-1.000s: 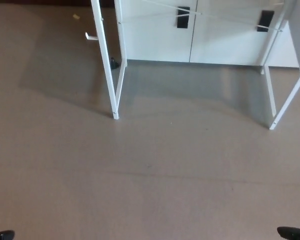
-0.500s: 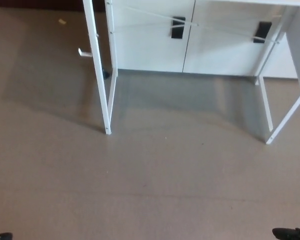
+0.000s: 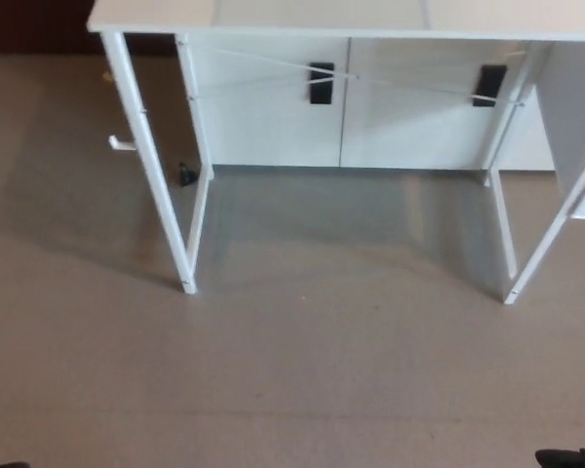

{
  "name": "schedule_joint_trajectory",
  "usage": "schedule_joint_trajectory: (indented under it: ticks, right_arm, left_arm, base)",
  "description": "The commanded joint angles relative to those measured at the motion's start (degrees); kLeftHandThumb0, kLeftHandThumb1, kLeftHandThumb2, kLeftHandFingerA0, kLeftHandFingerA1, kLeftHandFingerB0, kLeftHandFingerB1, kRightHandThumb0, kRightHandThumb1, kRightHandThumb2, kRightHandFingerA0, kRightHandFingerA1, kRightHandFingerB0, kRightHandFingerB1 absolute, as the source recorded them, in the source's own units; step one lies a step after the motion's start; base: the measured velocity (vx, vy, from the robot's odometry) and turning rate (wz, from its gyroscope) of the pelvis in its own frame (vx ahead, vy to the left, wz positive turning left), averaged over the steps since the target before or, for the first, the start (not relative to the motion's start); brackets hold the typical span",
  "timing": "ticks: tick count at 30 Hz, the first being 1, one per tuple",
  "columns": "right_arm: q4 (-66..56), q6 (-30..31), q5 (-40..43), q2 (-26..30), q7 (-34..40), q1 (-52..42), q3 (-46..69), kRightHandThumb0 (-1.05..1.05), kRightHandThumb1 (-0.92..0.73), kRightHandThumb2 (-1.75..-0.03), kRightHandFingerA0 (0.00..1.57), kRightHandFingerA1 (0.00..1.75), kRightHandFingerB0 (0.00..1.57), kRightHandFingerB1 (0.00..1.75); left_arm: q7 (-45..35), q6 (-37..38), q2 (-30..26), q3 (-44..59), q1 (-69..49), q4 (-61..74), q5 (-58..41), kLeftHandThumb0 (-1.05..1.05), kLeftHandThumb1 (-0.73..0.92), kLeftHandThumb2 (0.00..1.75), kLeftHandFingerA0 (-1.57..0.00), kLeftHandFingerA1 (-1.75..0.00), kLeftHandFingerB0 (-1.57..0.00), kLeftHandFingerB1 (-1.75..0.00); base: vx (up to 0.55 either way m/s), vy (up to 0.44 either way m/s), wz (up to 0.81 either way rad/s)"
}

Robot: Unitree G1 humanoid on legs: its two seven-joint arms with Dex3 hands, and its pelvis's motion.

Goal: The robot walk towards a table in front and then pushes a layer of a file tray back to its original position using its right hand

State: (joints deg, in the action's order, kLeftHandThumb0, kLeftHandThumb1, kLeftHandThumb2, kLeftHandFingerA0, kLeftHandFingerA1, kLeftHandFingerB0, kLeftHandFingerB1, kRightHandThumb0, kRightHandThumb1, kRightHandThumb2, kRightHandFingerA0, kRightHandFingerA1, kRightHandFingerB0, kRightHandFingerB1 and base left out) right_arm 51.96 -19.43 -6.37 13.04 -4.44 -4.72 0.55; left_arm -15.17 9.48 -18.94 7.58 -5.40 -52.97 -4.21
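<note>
The file tray is not in view, so we cannot give its location, the way it points, or the run of its long axis. We judge that it sits somewhere on the tabletop, most of which lies beyond the top of the frame.

What we do see of the task's setting is the white table (image 3: 273,18): a narrow strip of its top along the upper edge, with thin white legs coming down to the grey-brown floor (image 3: 292,370), one at the left (image 3: 156,175) and one at the right (image 3: 536,244). Behind the legs stands a white cabinet (image 3: 370,107) with two black handles (image 3: 321,82). Thin cross-braces run across the back of the frame.

A dark sliver at the bottom right corner is probably the right hand (image 3: 568,457). Too little of it shows to say whether its fingers are apart, together or clamped on anything; we cannot tell. The table is well ahead of that hand, up-frame and to its left. An even smaller dark speck sits at the bottom left corner; we do not count it as the left hand being visible.

Step in hand, by our judgement: the walk toward the table, not yet finished. The next move calls for closing the gap and raising the view until the tabletop and tray appear, then bringing the right hand level with the pulled-out layer.
</note>
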Motion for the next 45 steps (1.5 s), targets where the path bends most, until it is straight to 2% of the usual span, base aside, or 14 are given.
schedule_joint_trajectory:
  ticks: [1, 4, 17, 33, 45]
  right_arm:
    - [0.8, -1.1, -0.1, 0.3, 0.5, 0.1, 0.0, -0.17, -0.63, -0.58, 0.63, 0.47, 0.49, 0.42]
    - [0.5, 0.1, 0.1, 0.1, 0.7, 0.2, 0.1, -0.19, -0.63, -0.58, 0.65, 0.47, 0.50, 0.42]
    - [1.0, -0.2, -0.1, 0.1, 0.8, 0.4, 0.1, -0.18, -0.63, -0.58, 0.64, 0.46, 0.50, 0.41]
    - [1.2, -0.7, -0.1, 0.4, 0.5, 0.8, 0.0, -0.18, -0.64, -0.59, 0.64, 0.47, 0.49, 0.42]
    - [1.7, -1.2, -0.6, 0.5, 0.8, 1.2, -0.6, -0.17, -0.64, -0.59, 0.66, 0.49, 0.49, 0.42]
  left_arm:
    - [1.4, 2.9, -0.5, -0.1, -0.3, -0.4, 1.5, -0.12, 0.60, 0.57, -0.56, -0.43, -0.35, -0.35]
    - [4.3, 4.5, -0.2, -1.3, 0.1, -1.0, 3.7, -0.10, 0.61, 0.57, -0.49, -0.40, -0.36, -0.35]
    - [5.5, 6.4, 0.3, -1.6, -0.2, -1.7, 3.5, -0.13, 0.60, 0.57, -0.49, -0.40, -0.35, -0.35]
    - [5.8, 6.8, 0.3, -1.4, 0.8, -2.0, 3.9, -0.12, 0.59, 0.57, -0.54, -0.41, -0.37, -0.36]
    - [5.1, 6.9, 0.2, -0.9, 0.9, -2.3, 3.6, -0.12, 0.60, 0.57, -0.55, -0.42, -0.38, -0.36]
  base:
    - [0.10, -0.116, -0.02]
    - [0.10, -0.072, -0.06]
    - [0.14, 0.028, 0.04]
    - [0.25, -0.181, 0.10]
    - [0.37, 0.138, -0.20]
